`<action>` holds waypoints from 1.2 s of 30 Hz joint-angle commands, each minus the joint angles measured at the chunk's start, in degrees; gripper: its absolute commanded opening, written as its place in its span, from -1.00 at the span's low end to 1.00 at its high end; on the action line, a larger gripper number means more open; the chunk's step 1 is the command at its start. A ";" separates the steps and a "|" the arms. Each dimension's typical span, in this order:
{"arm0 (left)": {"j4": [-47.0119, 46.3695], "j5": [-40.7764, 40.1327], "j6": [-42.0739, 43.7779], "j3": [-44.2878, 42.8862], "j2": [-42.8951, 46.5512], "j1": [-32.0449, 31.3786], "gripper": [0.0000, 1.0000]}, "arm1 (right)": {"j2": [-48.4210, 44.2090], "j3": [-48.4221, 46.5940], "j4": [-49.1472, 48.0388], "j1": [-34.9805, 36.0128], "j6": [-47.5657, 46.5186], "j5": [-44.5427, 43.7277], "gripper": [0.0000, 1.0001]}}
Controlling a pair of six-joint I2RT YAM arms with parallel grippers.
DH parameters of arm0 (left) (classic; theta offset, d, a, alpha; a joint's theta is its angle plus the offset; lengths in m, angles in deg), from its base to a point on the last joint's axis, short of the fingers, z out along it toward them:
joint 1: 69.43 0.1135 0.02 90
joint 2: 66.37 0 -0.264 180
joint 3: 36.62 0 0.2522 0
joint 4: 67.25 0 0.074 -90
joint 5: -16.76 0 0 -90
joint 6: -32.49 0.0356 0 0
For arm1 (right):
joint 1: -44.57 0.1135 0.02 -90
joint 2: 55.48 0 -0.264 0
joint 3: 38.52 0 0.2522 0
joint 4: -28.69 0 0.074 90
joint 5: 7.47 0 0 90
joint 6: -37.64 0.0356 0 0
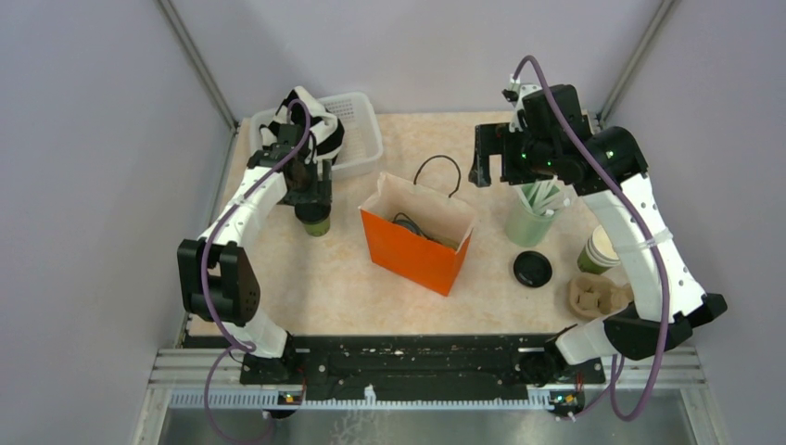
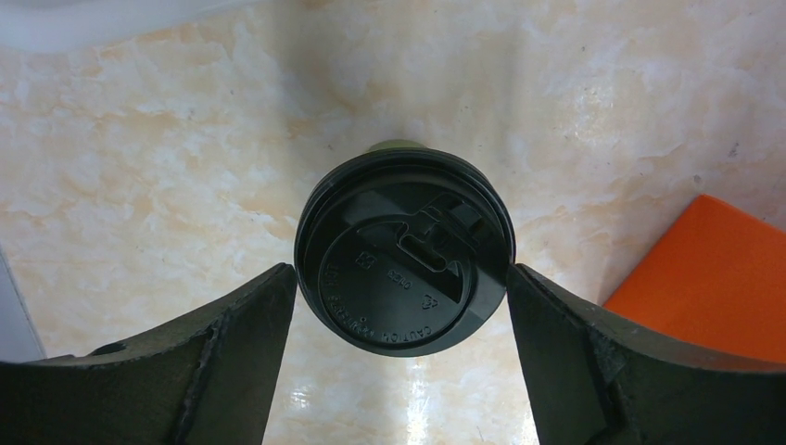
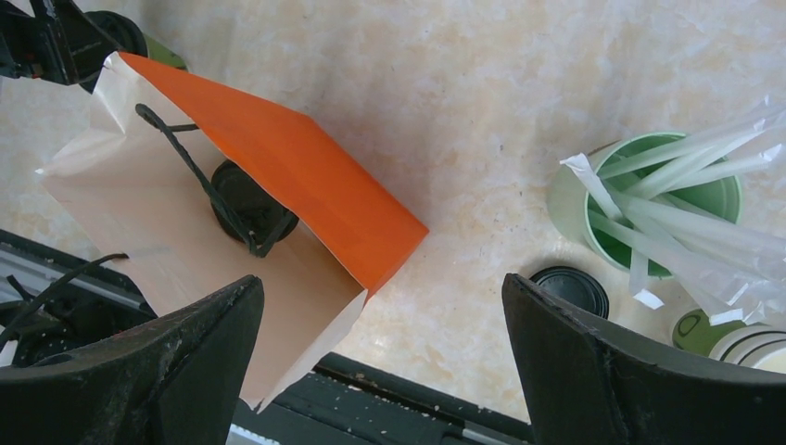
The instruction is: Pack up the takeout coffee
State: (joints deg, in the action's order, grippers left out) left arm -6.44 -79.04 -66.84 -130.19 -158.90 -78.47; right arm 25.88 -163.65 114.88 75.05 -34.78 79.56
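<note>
One takeout coffee (image 1: 316, 225), a dark green cup with a black lid (image 2: 403, 250), stands on the table left of the orange bag (image 1: 414, 248). My left gripper (image 1: 313, 206) hangs right over it, open, its fingertips (image 2: 278, 287) flanking the lid's rim closely on both sides. A second black-lidded cup (image 3: 248, 202) sits inside the bag (image 3: 278, 139), under the bag's black handle cord. High above the table's right half, my right gripper (image 1: 491, 171) is open with nothing between its fingers (image 3: 556, 343).
A pale mint tumbler of white straws (image 1: 530, 221) stands right of the bag. A loose black lid (image 1: 533, 269), a stack of green cups (image 1: 598, 250) and a brown cardboard piece (image 1: 596, 297) lie near the right arm. A white basket (image 1: 360, 130) sits at the back left.
</note>
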 commanded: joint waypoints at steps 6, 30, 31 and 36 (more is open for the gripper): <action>0.92 -0.44 -0.08 -0.24 1.76 0.25 0.91 | -1.18 0.52 -1.41 0.01 -1.24 0.79 0.97; 1.50 -0.50 -1.42 -0.88 2.79 1.73 0.97 | -1.14 0.81 -1.35 0.01 -3.16 0.88 0.97; 1.55 -0.52 -1.40 -0.90 2.64 1.74 0.97 | -0.99 0.81 -1.38 0.00 -3.24 1.01 0.97; 1.72 0.38 -1.05 -1.69 0.77 1.74 0.97 | -0.50 0.57 -1.58 -0.03 -3.32 1.38 0.97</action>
State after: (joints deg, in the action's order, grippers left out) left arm -5.22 -78.82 -68.08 -130.19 -157.99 -77.00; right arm 25.90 -163.24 114.88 75.05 -37.34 80.26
